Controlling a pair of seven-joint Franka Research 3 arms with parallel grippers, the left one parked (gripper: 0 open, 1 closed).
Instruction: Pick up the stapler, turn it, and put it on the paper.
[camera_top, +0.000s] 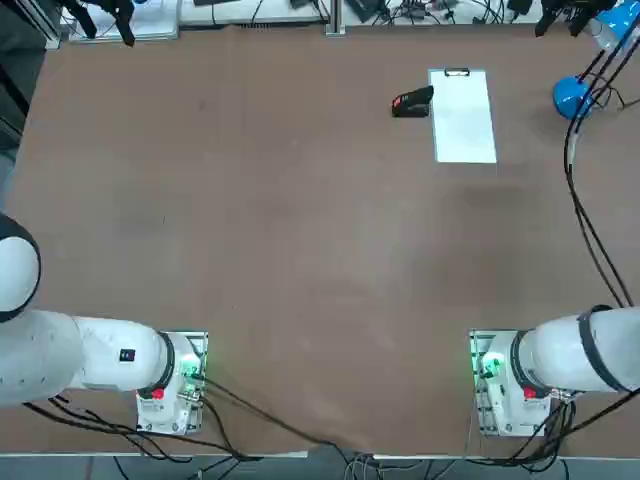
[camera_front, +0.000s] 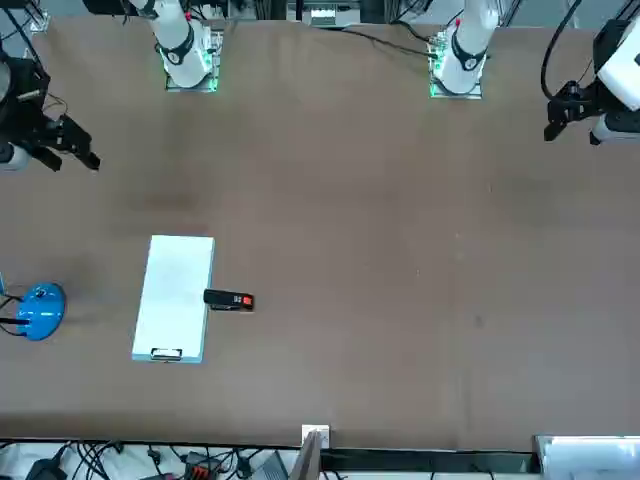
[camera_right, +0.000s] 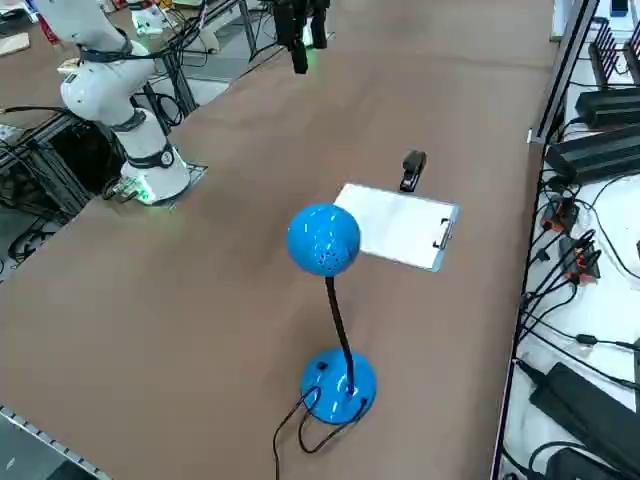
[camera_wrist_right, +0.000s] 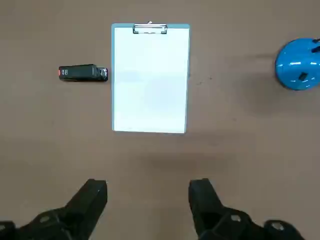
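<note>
The right arm (camera_top: 585, 350) is white, with round, smooth segments and a dark band around one joint. Its base (camera_top: 497, 383) is a metal plate with a green light, and a red part sits beside it. Black cables (camera_top: 540, 440) run from the base to the table edge. The gripper (camera_wrist_right: 148, 200) is black, with two thick, angular fingers (camera_wrist_right: 92, 197) and small screws lower on the finger mounts. The left arm (camera_top: 70, 355) looks the same, white, with a small black mark.
</note>
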